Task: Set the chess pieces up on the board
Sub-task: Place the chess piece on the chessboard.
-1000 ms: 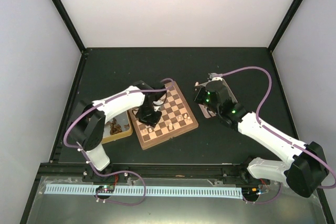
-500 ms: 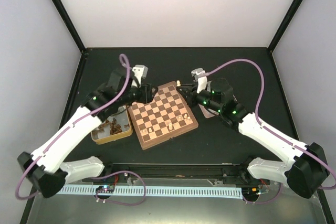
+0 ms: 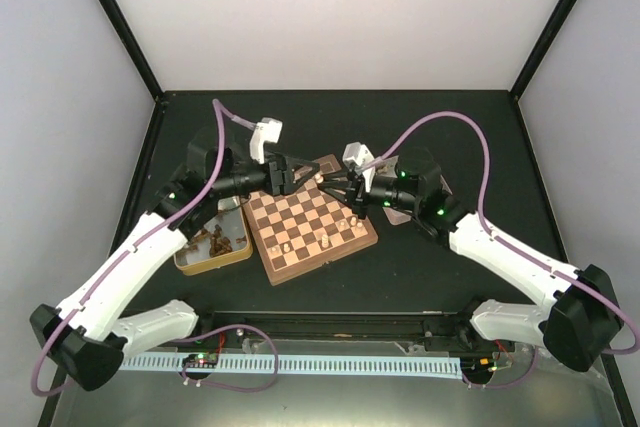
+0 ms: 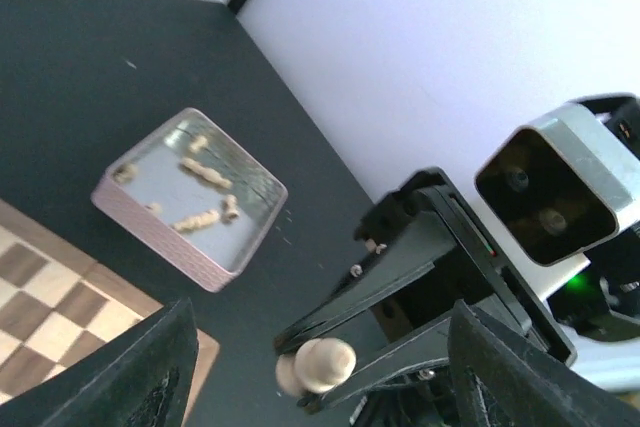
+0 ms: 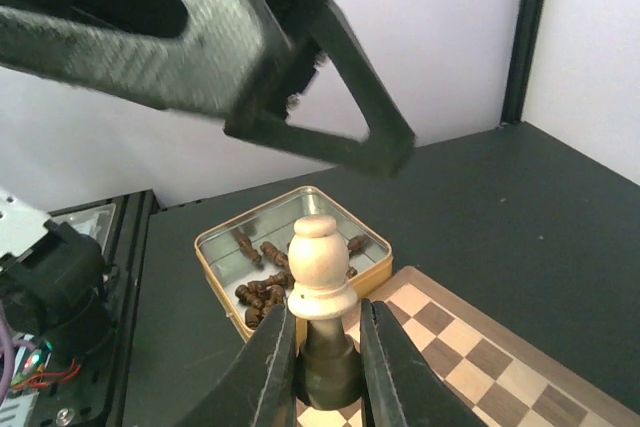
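The board [image 3: 312,222] lies between the arms, with a few cream chess pieces [image 3: 352,219] along its near edge. My right gripper [image 3: 328,179] hangs over the board's far corner, shut on a cream bishop [image 5: 320,262] that it holds upright by its lower stem. My left gripper [image 3: 290,175] faces it from the left, open and empty. In the left wrist view the held piece [image 4: 318,365] sits between my left gripper's [image 4: 320,312] spread fingers [image 4: 150,377] without touching them. The board corner shows in the right wrist view [image 5: 480,357].
A gold tin [image 3: 212,242] of dark brown pieces [image 5: 262,292] stands left of the board. A shallow metal tray [image 4: 190,192] holding several cream pieces stands right of the board, mostly hidden under the right arm in the top view.
The left gripper rose off the board and swung toward its far corner. The right gripper moved left from its tray with the cream piece. The two grippers now face each other closely.
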Robot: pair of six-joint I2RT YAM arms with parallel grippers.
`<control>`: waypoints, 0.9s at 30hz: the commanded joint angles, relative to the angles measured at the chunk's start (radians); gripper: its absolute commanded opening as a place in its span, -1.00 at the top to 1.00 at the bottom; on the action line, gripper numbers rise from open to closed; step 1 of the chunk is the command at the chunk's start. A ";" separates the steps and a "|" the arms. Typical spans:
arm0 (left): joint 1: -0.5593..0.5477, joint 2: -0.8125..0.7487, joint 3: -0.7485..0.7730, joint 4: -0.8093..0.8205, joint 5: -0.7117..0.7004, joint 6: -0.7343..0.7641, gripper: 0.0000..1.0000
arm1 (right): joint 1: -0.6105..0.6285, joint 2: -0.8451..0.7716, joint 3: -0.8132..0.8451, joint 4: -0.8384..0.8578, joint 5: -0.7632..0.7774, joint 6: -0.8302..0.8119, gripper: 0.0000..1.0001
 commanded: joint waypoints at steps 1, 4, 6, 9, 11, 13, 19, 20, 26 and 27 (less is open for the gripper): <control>0.015 0.065 0.076 -0.038 0.258 0.000 -0.31 | 0.010 0.008 0.040 0.004 -0.062 -0.101 0.77; 0.015 0.092 0.098 -0.102 0.298 0.034 -0.11 | 0.008 0.013 0.047 -0.003 -0.059 -0.104 0.77; 0.014 0.095 0.099 -0.118 0.295 0.047 0.03 | 0.009 0.017 0.049 -0.008 -0.061 -0.106 0.77; 0.016 0.102 0.106 -0.141 0.293 0.059 0.25 | 0.010 0.020 0.052 -0.019 -0.060 -0.111 0.77; 0.016 0.113 0.111 -0.152 0.296 0.063 0.40 | 0.009 0.021 0.055 -0.025 -0.059 -0.113 0.77; 0.016 0.122 0.119 -0.167 0.296 0.071 0.56 | 0.010 0.023 0.058 -0.029 -0.056 -0.116 0.77; 0.018 0.134 0.134 -0.177 0.281 0.083 0.96 | 0.011 0.025 0.057 -0.046 -0.053 -0.123 0.68; 0.018 0.135 0.136 -0.179 0.274 0.086 0.97 | 0.011 0.023 0.056 -0.049 -0.051 -0.123 0.64; 0.019 0.134 0.144 -0.210 0.189 0.124 0.97 | 0.011 0.009 0.060 -0.098 -0.016 -0.096 0.08; 0.020 0.132 0.144 -0.218 0.171 0.131 0.97 | 0.011 0.000 0.059 -0.106 -0.009 -0.089 -0.01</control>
